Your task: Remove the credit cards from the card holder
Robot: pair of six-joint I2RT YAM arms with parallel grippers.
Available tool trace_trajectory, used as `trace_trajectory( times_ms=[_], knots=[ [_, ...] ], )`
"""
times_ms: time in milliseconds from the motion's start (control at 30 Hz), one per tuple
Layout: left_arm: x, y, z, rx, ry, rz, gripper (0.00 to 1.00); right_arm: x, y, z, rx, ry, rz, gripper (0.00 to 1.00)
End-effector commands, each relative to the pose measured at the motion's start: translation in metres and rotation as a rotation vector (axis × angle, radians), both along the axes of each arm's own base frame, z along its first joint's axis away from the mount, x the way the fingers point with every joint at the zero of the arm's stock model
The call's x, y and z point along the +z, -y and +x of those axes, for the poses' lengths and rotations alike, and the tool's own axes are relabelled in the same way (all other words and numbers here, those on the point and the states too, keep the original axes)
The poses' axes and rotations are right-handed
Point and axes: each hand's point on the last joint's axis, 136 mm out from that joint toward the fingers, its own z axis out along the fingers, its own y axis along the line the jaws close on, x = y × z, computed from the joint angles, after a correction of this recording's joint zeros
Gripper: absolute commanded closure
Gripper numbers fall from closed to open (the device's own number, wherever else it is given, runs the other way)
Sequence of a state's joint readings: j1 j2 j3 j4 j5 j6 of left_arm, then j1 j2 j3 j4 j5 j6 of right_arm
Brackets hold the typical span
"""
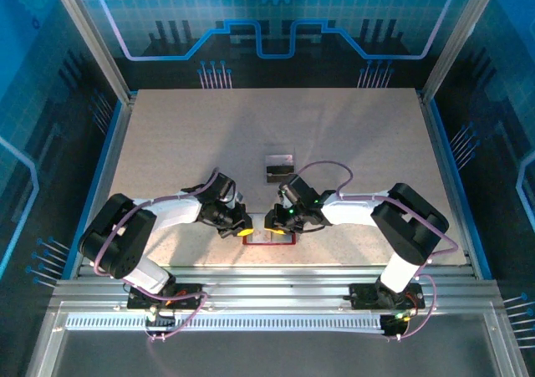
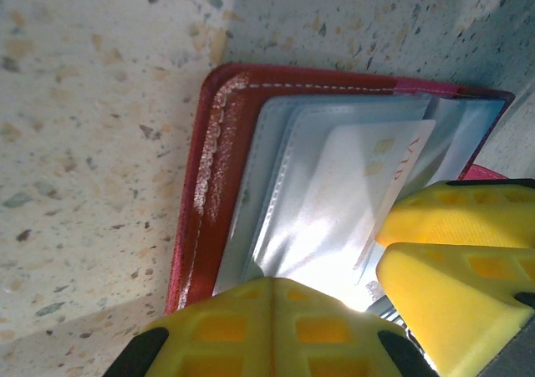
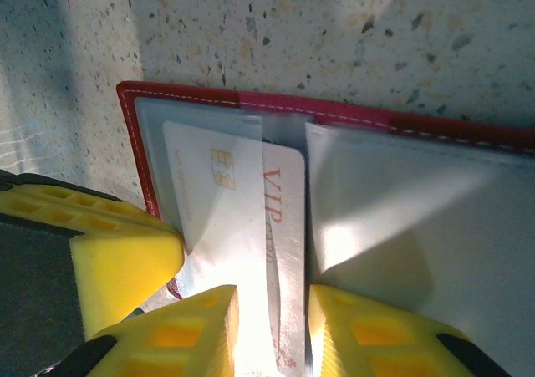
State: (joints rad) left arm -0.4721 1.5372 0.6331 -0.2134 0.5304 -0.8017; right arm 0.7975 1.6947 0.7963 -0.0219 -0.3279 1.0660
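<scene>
The dark-red card holder (image 1: 280,239) lies open on the table near the front edge, its pale pockets (image 3: 401,218) facing up. A white credit card (image 3: 242,218) with a gold chip and red "VIP" lettering sticks partly out of a clear pocket (image 2: 301,193). My left gripper (image 2: 273,289) is shut, its tips pressed down on the holder's (image 2: 217,160) pocket sheet. My right gripper (image 3: 273,327) is open, its fingers (image 3: 209,327) parted over the card's near end. In the top view the left gripper (image 1: 241,225) and right gripper (image 1: 272,221) meet over the holder.
One small box (image 1: 280,167), part grey and part dark, stands on the speckled table (image 1: 167,143) just beyond the grippers. Aluminium rails (image 1: 267,281) run along the front edge. Blue enclosure walls stand on three sides.
</scene>
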Motion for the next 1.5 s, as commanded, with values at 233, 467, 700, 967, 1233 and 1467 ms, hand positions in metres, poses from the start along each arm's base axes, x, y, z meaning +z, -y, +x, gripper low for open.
trace_trajectory(
  times_ms=[233, 467, 700, 967, 1233, 1467],
  knots=[
    [-0.006, -0.01, -0.002, 0.001, -0.015, 0.061, 0.94, -0.015, 0.001, -0.008, 0.007, -0.043, 0.002, 0.73],
    [-0.008, -0.011, -0.003, 0.002, -0.022, 0.07, 0.95, -0.007, 0.0, -0.007, 0.001, -0.024, 0.024, 0.75],
    [-0.009, -0.01, -0.001, 0.002, -0.024, 0.07, 0.95, 0.005, -0.001, -0.003, 0.0, 0.008, 0.046, 0.78],
    [-0.009, -0.011, -0.002, -0.002, -0.026, 0.073, 0.95, 0.012, 0.0, -0.001, -0.006, 0.029, 0.06, 0.83],
    [-0.009, -0.01, -0.002, -0.003, -0.026, 0.073, 0.95, 0.007, -0.001, 0.0, -0.01, 0.022, 0.068, 0.89],
    [-0.007, -0.011, -0.002, -0.004, -0.021, 0.077, 0.95, 0.004, 0.003, -0.001, -0.021, 0.023, 0.055, 0.94]
  ],
)
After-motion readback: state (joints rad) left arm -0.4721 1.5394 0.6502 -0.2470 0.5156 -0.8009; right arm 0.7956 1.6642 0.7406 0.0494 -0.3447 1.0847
